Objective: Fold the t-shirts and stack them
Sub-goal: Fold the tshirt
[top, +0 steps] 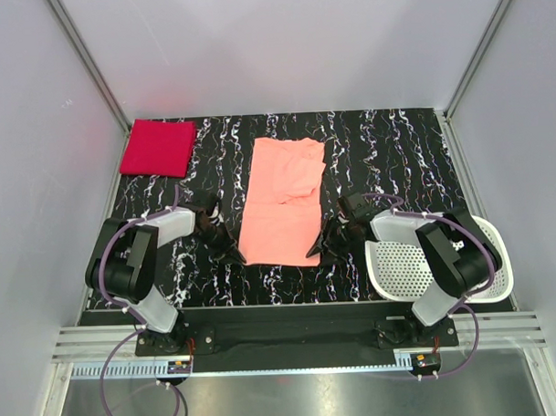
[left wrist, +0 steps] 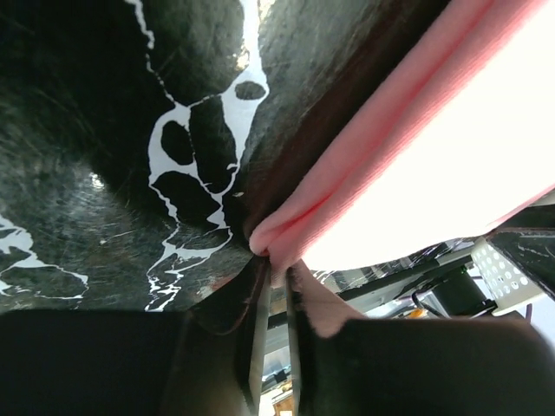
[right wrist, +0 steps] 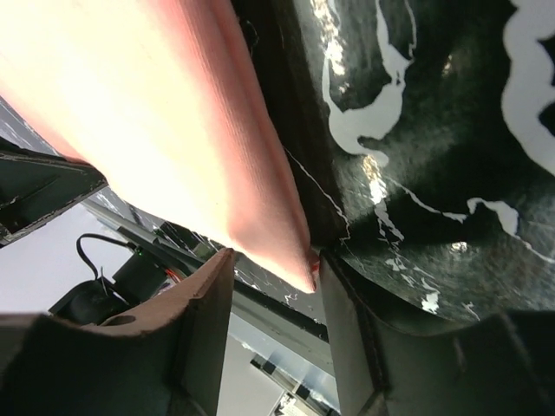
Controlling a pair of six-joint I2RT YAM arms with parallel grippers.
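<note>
The salmon t-shirt [top: 282, 203] lies as a long narrow strip in the middle of the black marbled table, with its sleeve part bunched at the far end. The crimson t-shirt [top: 157, 146] is a neat folded rectangle at the far left. My left gripper [top: 232, 252] is at the strip's near left corner. In the left wrist view it [left wrist: 277, 273] is shut on the salmon t-shirt's [left wrist: 416, 130] folded edge. My right gripper [top: 319, 252] is at the near right corner. In the right wrist view it [right wrist: 276, 256] is open, with the shirt's [right wrist: 156, 113] corner between the jaws.
A white perforated basket [top: 399, 268] stands at the near right beside the right arm and also shows in the left wrist view [left wrist: 503, 273]. Grey walls close the table in on the left, right and back. The table's front edge [top: 281, 306] is just on the near side of both grippers.
</note>
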